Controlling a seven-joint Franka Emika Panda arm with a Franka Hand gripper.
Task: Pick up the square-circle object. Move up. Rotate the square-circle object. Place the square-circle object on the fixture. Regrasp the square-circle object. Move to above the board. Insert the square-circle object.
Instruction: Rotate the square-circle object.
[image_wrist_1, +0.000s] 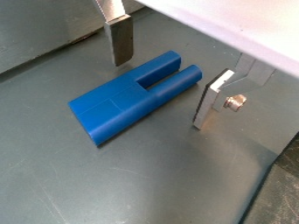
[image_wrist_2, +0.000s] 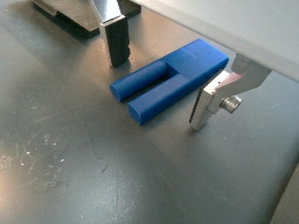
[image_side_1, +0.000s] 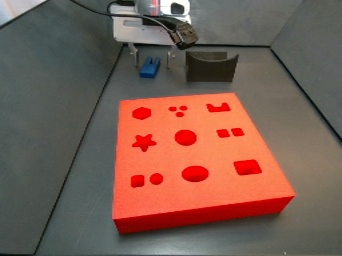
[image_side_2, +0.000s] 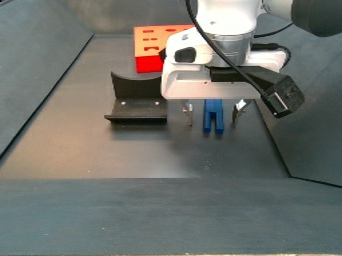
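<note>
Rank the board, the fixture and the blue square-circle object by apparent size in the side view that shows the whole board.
1. The board, by far the largest.
2. The fixture.
3. The square-circle object, smallest, lying between the open gripper's fingers.
The board is nearest the camera, which exaggerates its lead.

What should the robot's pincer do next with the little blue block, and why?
Probably close. The pincer is open and low over the floor, with the blue block lying flat between its fingers, which don't touch it yet. Squeezing shut should grip the block, ready for lifting.
</note>
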